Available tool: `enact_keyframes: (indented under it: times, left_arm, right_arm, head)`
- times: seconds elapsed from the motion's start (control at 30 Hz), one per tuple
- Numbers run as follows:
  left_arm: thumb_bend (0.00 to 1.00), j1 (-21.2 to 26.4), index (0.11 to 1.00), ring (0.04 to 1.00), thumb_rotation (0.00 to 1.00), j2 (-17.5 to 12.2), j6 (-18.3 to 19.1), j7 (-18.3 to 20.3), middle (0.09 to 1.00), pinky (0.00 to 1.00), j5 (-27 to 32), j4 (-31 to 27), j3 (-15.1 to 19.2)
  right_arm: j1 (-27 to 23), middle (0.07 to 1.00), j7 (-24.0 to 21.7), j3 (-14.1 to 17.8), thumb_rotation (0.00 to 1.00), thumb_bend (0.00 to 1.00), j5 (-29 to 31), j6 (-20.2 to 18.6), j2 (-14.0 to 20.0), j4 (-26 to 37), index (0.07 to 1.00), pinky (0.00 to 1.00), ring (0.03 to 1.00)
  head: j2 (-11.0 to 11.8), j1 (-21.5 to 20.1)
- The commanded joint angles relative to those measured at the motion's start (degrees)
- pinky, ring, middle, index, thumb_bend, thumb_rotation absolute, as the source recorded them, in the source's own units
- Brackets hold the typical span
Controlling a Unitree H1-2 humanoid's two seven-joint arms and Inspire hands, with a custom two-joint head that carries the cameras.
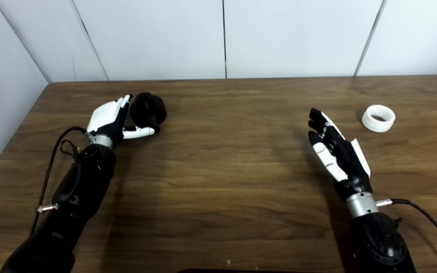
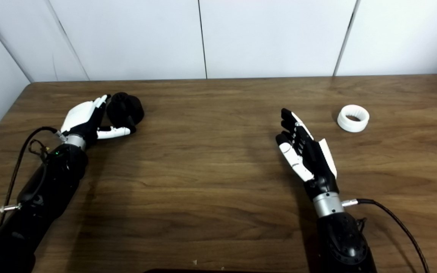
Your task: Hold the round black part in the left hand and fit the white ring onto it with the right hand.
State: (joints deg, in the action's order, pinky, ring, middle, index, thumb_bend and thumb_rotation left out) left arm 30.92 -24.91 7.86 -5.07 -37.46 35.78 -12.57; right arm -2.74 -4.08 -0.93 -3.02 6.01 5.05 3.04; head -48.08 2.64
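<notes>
The round black part (image 1: 148, 108) sits on the wooden table (image 1: 222, 170) at the far left. My left hand (image 1: 110, 119) is open right beside it. Its fingers (image 1: 123, 102) reach along the part's left side and its thumb (image 1: 139, 132) lies along the part's near side, not closed on it. The white ring (image 1: 378, 118) lies flat on the table at the far right. My right hand (image 1: 334, 149) is open and empty, fingers straight, about a hand's width to the left of the ring and nearer to me.
White wall panels (image 1: 222, 38) stand behind the table's far edge and along its left side. Cables (image 1: 423, 216) trail from both wrists over the table. A dark object's edge (image 1: 218, 270) shows at the bottom middle.
</notes>
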Motion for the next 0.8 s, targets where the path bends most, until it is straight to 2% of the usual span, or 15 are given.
enact_keyframes:
  times: [0.0,0.3,0.4,0.6,0.77]
  left_arm:
    - [1.0,4.3,0.995,1.0,0.65,-0.5,-0.4,-3.3,0.962,1.0,-0.2,0.7,0.5]
    - [1.0,5.4,0.895,0.994,0.55,1.7,-4.0,-8.3,0.886,1.0,2.9,4.4,2.1]
    - [1.0,5.3,0.84,0.956,0.46,2.5,-6.2,-9.4,0.835,1.0,5.0,4.8,3.1]
    - [1.0,5.5,0.848,0.968,0.41,2.9,-7.6,-7.7,0.835,1.0,7.7,4.9,3.4]
    - [1.0,5.2,0.848,0.97,0.35,3.0,-7.3,-5.5,0.834,1.0,9.7,3.5,3.6]
  right_arm:
    - [2.7,0.926,0.4,0.5,0.7,0.54,-0.1,1.3,0.8,-1.4,0.901,0.89,0.926]
    - [3.3,0.919,0.4,0.9,0.71,0.56,-0.3,0.4,0.8,-0.5,0.898,0.86,0.909]
    - [3.6,0.925,-0.1,1.0,0.7,0.56,0.3,0.1,0.8,0.1,0.903,0.87,0.91]
    - [3.9,0.926,0.1,0.9,0.71,0.55,-0.4,-0.4,0.9,0.7,0.906,0.88,0.914]
    - [4.0,0.922,0.3,1.0,0.71,0.56,-0.5,-0.4,0.7,0.9,0.903,0.86,0.905]
  head:
    - [-0.1,0.0]
    - [-0.3,-0.1]
    - [-0.4,-0.2]
    - [-0.5,-0.4]
    - [-0.7,-0.5]
